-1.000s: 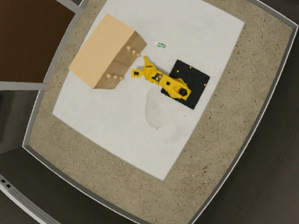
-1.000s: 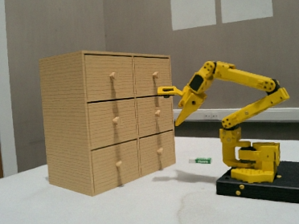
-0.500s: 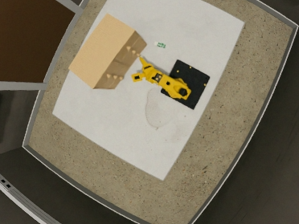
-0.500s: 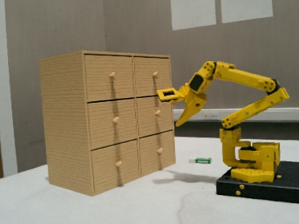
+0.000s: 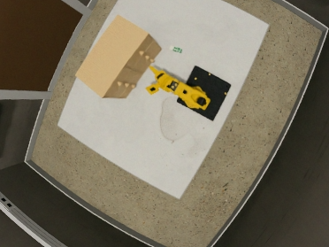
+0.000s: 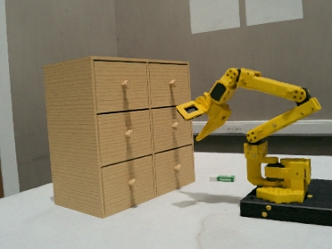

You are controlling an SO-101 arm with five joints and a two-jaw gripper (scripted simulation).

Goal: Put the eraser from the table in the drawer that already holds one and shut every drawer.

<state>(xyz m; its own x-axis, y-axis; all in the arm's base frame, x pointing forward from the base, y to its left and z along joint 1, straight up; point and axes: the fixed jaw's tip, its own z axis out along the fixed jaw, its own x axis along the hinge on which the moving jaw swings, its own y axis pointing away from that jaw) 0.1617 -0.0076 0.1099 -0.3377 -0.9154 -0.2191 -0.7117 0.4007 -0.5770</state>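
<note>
A tan cabinet [image 6: 120,132] with six drawers in two columns stands on the white table, all drawers shut; it also shows in the top view [image 5: 118,57]. A small white and green eraser [image 6: 222,178] lies on the table to the right of the cabinet, behind the arm; it shows in the top view [image 5: 177,50] too. My yellow gripper [image 6: 195,121] hangs in the air just right of the cabinet, level with the middle right drawer's knob [image 6: 175,126]. It is half open and holds nothing. In the top view the gripper [image 5: 153,78] is close to the cabinet's front.
The arm's black base [image 6: 286,203] sits at the right of the table, also in the top view [image 5: 204,92]. A faint stain [image 5: 174,120] marks the white mat in front of the base.
</note>
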